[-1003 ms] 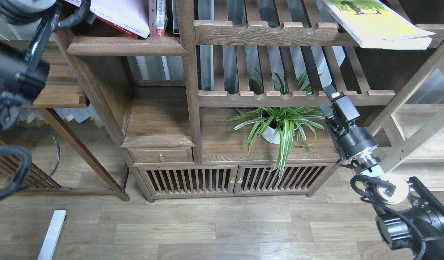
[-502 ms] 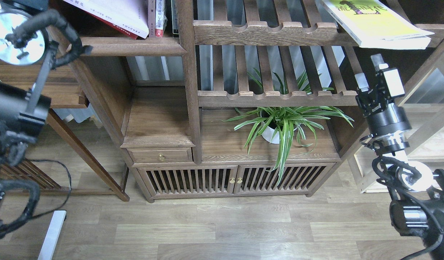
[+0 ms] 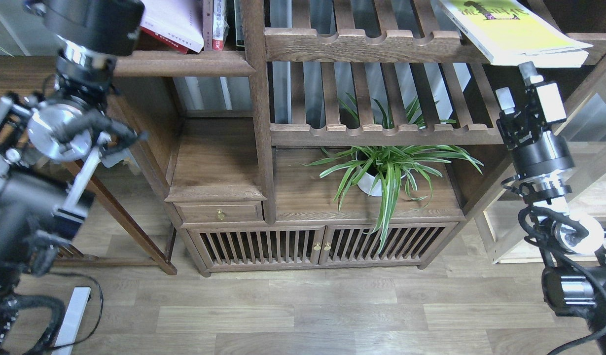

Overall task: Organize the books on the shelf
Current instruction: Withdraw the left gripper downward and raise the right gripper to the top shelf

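My right gripper (image 3: 518, 84) hangs parted and empty just under the yellow-green book (image 3: 515, 30) overhanging the bookcase's (image 3: 256, 123) notched rack; my left gripper's fingers are out of sight.

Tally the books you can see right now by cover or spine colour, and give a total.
Yellow-green book, lying on the notched rack: 1
White book, leaning: 1
Dark red book, under the white one: 1
Upright red-and-white spine: 1
Total: 4; other upright spines are too cropped to count.

The shelf (image 3: 253, 123) is dark brown. One book (image 3: 515, 29) is yellow-green; the plant (image 3: 391, 167) has green-and-white striped leaves.
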Action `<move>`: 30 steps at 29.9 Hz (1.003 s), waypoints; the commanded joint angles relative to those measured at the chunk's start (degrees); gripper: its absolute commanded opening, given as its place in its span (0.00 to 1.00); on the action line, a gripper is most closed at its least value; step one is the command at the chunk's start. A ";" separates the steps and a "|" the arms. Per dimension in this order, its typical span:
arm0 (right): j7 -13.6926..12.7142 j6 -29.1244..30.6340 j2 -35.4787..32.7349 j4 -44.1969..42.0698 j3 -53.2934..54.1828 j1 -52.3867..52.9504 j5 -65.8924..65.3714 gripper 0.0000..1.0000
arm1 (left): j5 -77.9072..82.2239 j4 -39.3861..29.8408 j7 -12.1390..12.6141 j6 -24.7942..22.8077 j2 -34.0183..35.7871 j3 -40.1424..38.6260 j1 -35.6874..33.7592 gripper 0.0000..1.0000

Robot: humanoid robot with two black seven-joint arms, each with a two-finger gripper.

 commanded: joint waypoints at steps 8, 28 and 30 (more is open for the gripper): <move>-0.36 0.00 -2.19 -0.49 -0.10 1.80 -0.08 0.97 | -4.29 0.05 2.68 -0.07 -4.57 6.32 4.17 0.98; -0.54 -6.29 -7.12 -2.69 -1.16 3.11 -0.34 0.96 | 1.59 1.28 3.82 -0.07 -8.09 19.86 4.88 0.99; -0.54 -7.25 -7.29 -2.69 -1.16 4.08 -0.34 0.96 | 2.12 1.55 3.73 -0.07 -8.00 19.95 5.05 0.99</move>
